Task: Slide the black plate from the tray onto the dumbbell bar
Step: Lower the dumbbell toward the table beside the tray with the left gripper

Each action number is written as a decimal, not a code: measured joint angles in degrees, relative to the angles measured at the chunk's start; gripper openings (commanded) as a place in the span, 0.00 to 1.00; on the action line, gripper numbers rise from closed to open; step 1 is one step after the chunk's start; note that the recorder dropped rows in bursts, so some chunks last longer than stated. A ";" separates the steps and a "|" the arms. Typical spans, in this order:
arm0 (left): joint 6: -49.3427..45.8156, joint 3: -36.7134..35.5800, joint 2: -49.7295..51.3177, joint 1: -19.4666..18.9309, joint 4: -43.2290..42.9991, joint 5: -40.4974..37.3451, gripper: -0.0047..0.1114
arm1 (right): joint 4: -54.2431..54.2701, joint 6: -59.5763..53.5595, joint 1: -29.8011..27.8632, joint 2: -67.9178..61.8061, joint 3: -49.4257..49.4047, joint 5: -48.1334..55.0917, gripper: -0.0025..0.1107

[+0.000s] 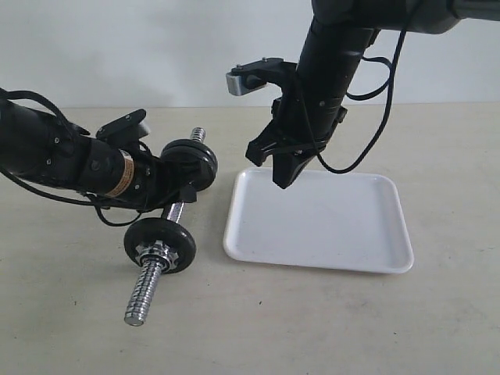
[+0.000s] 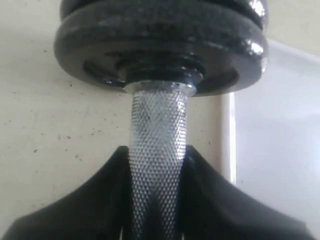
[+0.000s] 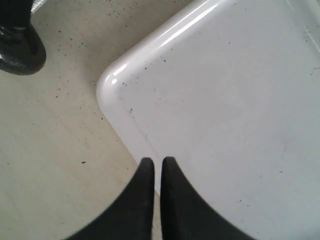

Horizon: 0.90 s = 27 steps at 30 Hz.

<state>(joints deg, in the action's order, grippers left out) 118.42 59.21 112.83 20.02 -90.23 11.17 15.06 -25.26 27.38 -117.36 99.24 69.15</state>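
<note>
- Found no disc lying on the tray [image 1: 312, 226]. Took the black plate [image 2: 165, 9] to be the outer of two discs stacked at the far end of the dumbbell bar [image 2: 159, 120], pressed against the inner disc [image 2: 160, 50]. Offered as a judgement, not a certainty.
- Judged the sliding as good as done. To finish well: hold the bar steady, keep the plate's hole square to the thread, and seat the plate flush against its neighbour before letting go.
- Left gripper [image 2: 159, 160]: partly closed, clamped on the bar's knurled middle just beside the stacked discs, one finger on each side.
- Right gripper [image 3: 157, 165]: fully shut and empty, poised over the tray corner nearest the dumbbell, seemingly clear of the rim.
- Further out: a near disc [image 1: 160, 244] with a chrome collar [image 1: 156, 251], then the bare threaded end [image 1: 143, 293] on the table.
</note>
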 measured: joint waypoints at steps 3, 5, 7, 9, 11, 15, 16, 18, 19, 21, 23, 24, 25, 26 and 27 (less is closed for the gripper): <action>0.00 0.00 0.00 0.00 0.00 0.20 0.08 | 0.00 0.00 0.00 0.00 0.00 0.00 0.02; -0.70 0.00 0.00 0.00 0.04 0.23 0.08 | 0.00 0.00 0.00 0.00 0.00 0.00 0.02; -1.94 0.00 0.00 0.00 0.04 0.63 0.08 | 0.00 0.00 0.00 0.00 0.00 0.00 0.02; -2.84 0.00 0.00 0.00 0.04 1.27 0.08 | 0.00 0.00 0.00 0.00 0.00 0.00 0.02; -3.09 0.00 0.00 0.00 -0.06 1.70 0.08 | 0.00 0.00 0.00 0.00 0.00 0.00 0.02; -3.22 0.12 0.40 0.00 -0.19 1.78 0.08 | 0.00 0.00 0.00 0.00 0.00 0.00 0.02; -3.22 0.33 1.03 0.00 0.04 1.83 0.08 | 0.00 0.00 0.00 0.00 0.00 0.00 0.02; -3.22 0.74 1.34 0.00 0.18 1.83 0.08 | 0.00 0.00 0.00 0.00 0.00 0.00 0.02; -3.22 0.77 1.47 0.00 0.27 1.83 0.08 | 0.00 0.00 0.00 0.00 0.00 0.00 0.02; -3.44 0.77 1.47 0.00 0.27 1.83 0.08 | 0.00 0.00 0.00 0.00 0.00 0.09 0.02; -3.79 0.77 1.47 0.00 0.41 1.83 0.08 | 0.00 0.00 0.00 0.00 0.00 0.21 0.02; -3.78 0.77 1.47 0.00 0.41 1.83 0.08 | 0.00 0.00 0.00 0.00 0.00 0.21 0.02; -3.90 0.77 1.47 0.00 0.41 1.83 0.08 | 0.00 0.00 0.00 0.00 0.00 0.21 0.02; -3.97 0.77 1.47 0.00 0.41 1.83 0.08 | 0.00 0.00 0.00 0.00 0.00 0.21 0.02; -3.97 0.77 1.47 0.00 0.41 1.83 0.08 | 0.00 0.00 0.00 0.00 0.00 0.21 0.02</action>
<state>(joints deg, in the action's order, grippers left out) 114.44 59.98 114.31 20.02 -89.81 13.00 15.06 -25.26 27.38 -117.36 99.24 69.36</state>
